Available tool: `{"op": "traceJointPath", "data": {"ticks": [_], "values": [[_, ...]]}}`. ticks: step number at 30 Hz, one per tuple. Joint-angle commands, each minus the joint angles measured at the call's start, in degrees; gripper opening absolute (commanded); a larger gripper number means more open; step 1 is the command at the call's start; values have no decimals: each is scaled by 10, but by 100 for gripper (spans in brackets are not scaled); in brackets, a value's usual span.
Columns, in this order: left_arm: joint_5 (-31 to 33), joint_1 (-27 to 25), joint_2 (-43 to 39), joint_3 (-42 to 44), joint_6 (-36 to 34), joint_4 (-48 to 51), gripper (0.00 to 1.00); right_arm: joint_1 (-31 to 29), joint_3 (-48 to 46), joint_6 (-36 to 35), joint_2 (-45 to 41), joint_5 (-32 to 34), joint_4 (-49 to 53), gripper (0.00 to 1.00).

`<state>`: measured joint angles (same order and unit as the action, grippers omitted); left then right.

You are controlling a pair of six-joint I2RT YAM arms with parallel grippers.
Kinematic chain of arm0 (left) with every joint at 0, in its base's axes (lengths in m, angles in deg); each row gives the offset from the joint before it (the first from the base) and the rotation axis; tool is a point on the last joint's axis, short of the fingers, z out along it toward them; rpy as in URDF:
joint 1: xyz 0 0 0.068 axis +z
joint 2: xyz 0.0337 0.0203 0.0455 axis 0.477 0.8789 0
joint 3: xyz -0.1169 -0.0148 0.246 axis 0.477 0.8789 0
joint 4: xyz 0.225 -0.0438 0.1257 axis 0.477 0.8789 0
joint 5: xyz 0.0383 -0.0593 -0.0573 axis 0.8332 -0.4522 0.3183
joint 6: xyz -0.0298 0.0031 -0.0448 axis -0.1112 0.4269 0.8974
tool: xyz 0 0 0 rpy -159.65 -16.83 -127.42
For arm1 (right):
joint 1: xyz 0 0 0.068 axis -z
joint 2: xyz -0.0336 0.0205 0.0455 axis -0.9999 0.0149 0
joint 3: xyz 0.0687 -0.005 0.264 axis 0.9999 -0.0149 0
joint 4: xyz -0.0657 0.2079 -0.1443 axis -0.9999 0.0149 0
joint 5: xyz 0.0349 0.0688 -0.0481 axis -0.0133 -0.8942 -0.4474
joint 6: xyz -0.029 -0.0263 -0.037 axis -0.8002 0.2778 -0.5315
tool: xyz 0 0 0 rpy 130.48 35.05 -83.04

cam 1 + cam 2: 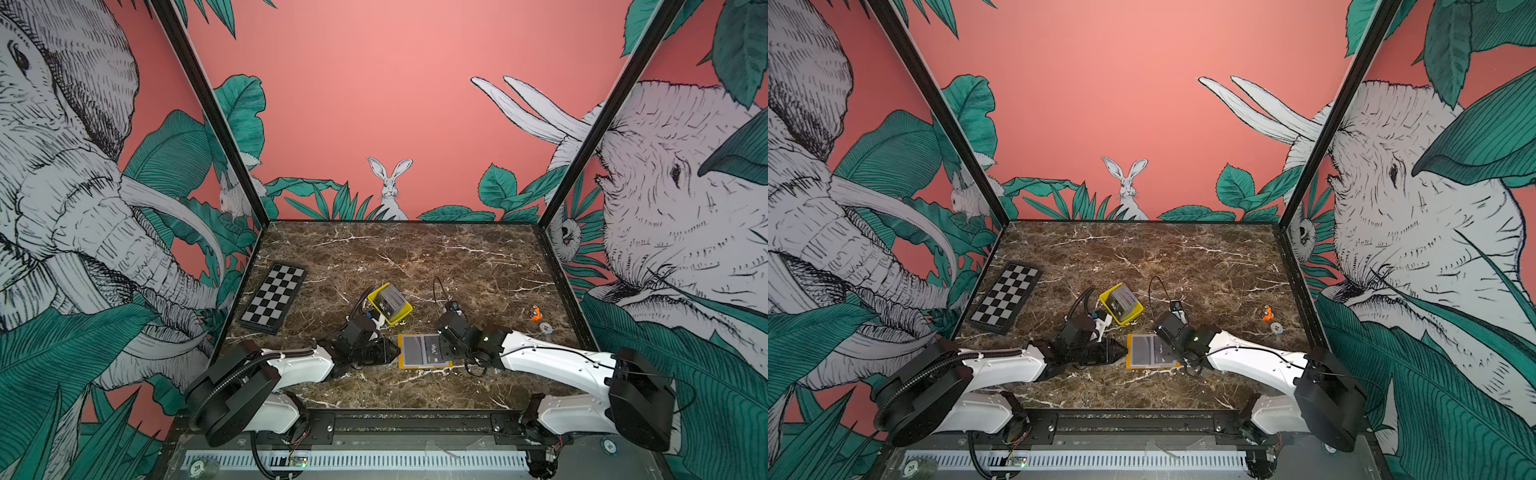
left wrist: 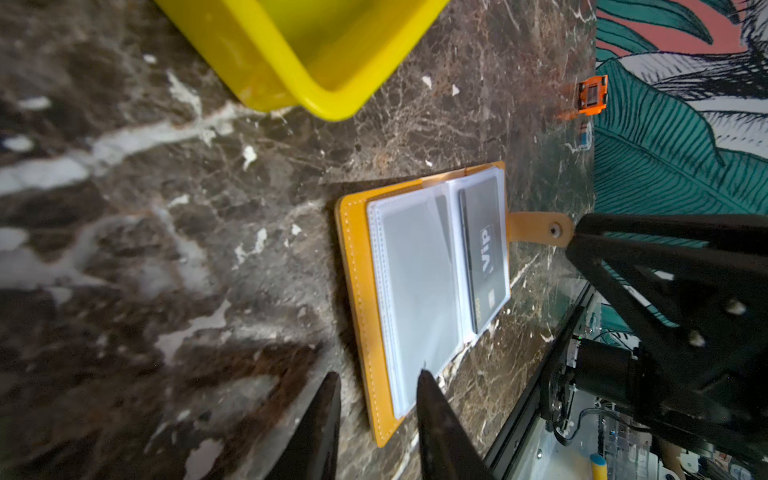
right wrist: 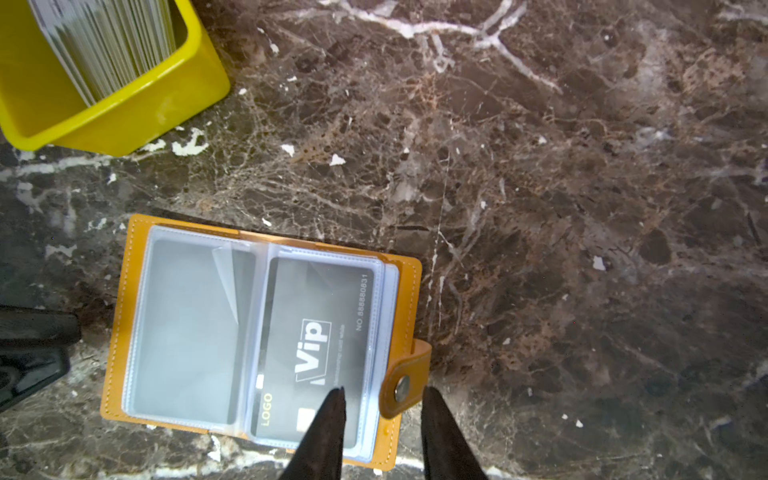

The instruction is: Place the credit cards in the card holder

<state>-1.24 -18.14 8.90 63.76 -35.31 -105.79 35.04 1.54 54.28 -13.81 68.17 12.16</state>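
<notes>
Holder (image 2: 359, 270): open flat on the counter (image 3: 582, 208), near the front edge, about midway between the left and right edges, sleeves up.
Filled: the right sleeve holds a VIP card (image 3: 320, 345), face up. The left sleeve shows a plain grey face (image 3: 187, 324), likely a card lying back up. Sleeves underneath are hidden.
Left gripper (image 2: 378, 374): low at the holder's left edge. Jaws part open, gripping nothing. One jaw is over the corner of the left sleeve, the other over bare counter, with the cover's rim in the gap. Cannot tell whether either touches.
Right gripper (image 3: 385, 388): low at the holder's right edge. Jaws part open and empty. One jaw is over the VIP card's sleeve, the other past the cover, with the tab (image 3: 405, 386) between them. Contact unclear here too.
Tray (image 3: 124, 120): just behind the holder, toward the counter's middle, apart from it.
Stack (image 3: 112, 41): many cards on edge inside the tray, leaning.
Progress: early, by my reading. Two cards in at most, and the bulk waits in the tray.
Left to do: turn up an empty sleeve, fetch a card, slide it in, repeat.
Far: board (image 1: 274, 297) by the left edge, orange toy (image 1: 536, 311) near the right edge. Neither belongs to the job.
</notes>
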Motion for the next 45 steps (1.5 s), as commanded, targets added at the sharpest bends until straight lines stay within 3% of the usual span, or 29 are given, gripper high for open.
{"op": "traceJointPath", "data": {"ticks": [1, 17, 25, 40, 45], "values": [[-6, 3, -4, 8, 5, -24, 33, -2, 16, -8, 16, 17, 21, 28], [-11, 7, 8, 7, 3, -18, 34, -2, 24, -1, 26, 46, 47, 8], [-39, 16, 36, 1, 15, -40, 43, -3, -4, 11, 7, 44, 38, 2], [-95, 16, 90, -29, 26, -80, 45, -2, -21, 12, 4, 43, 27, 0], [-96, 15, 70, -58, 11, -23, 44, -3, -27, 13, 2, 44, 25, 0]]}}
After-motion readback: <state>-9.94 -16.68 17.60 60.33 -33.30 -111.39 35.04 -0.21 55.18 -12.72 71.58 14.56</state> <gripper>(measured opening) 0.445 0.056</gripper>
